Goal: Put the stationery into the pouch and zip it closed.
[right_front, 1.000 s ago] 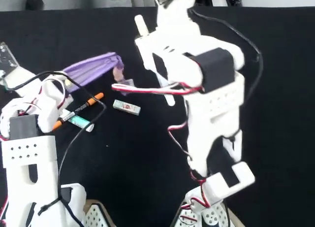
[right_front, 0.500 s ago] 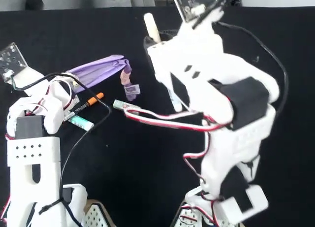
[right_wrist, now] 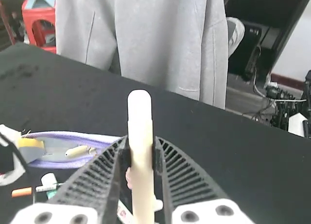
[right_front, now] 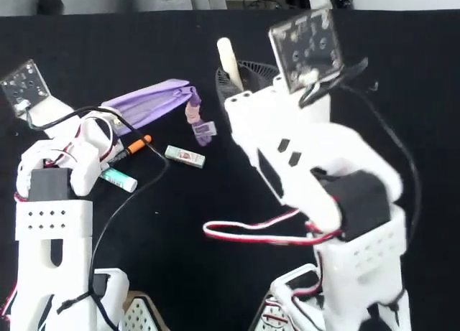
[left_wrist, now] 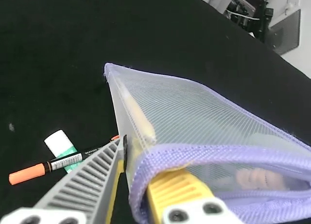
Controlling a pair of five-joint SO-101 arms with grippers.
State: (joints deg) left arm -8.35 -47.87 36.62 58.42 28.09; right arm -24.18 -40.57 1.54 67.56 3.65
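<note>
A purple mesh pouch (right_front: pixel 151 103) lies at the back left of the black table, its zipper charm (right_front: pixel 198 123) hanging off the right end. My left gripper (right_front: pixel 111 124) is shut on the pouch's near rim (left_wrist: pixel 146 158); a cream item (left_wrist: pixel 138 118) shows through the mesh. An orange marker (right_front: pixel 133 146), a green-and-white tube (right_front: pixel 118 179) and a small eraser (right_front: pixel 185 156) lie on the table in front of the pouch. My right gripper (right_front: pixel 231 76) is raised right of the pouch, shut on an upright cream stick (right_wrist: pixel 141 151).
The table (right_front: pixel 402 80) is a black cloth. The left arm's cable (right_front: pixel 136 184) loops over the table close to the marker and tube. Behind the far edge stand a grey garment (right_wrist: pixel 146 34) and room clutter.
The right arm swung a little right, carrying the cream stick with it. The pouch's free end and charm shifted a little right. The left arm edged slightly right.
</note>
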